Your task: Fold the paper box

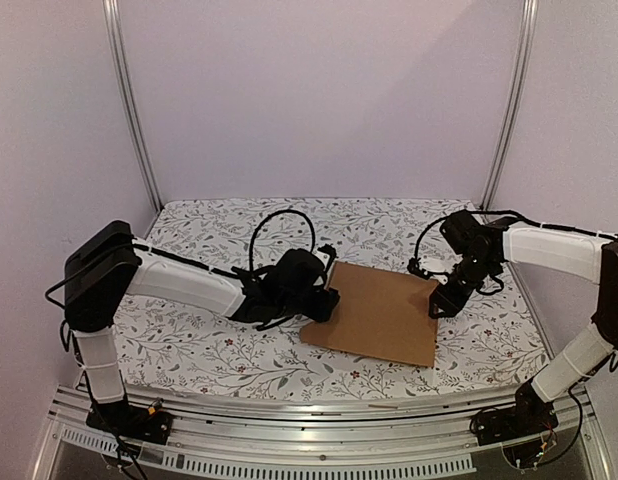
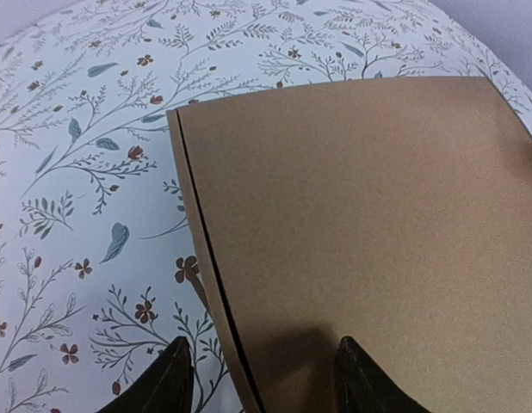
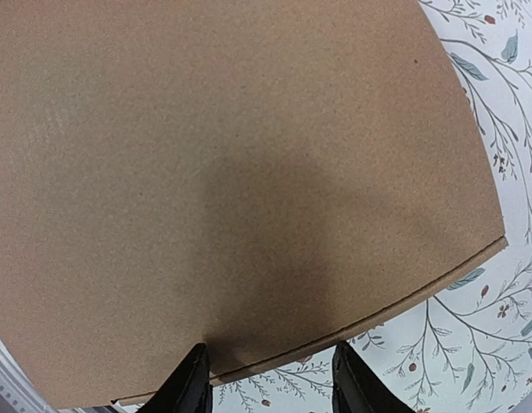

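Observation:
The paper box (image 1: 379, 312) is a closed, shallow brown cardboard mailer lying flat on the floral cloth at mid table. My left gripper (image 1: 324, 300) is at its left edge. In the left wrist view the box (image 2: 361, 215) fills the right side. That gripper (image 2: 266, 383) is open, with one finger over the cloth and the other over the lid. My right gripper (image 1: 444, 303) is at the box's right edge. In the right wrist view it (image 3: 273, 383) is open at the edge of the box (image 3: 249, 172). Neither gripper holds anything.
The floral cloth (image 1: 209, 345) covers the table. Metal frame posts (image 1: 134, 110) and white walls stand at the back and sides. An aluminium rail (image 1: 309, 440) runs along the near edge by the arm bases.

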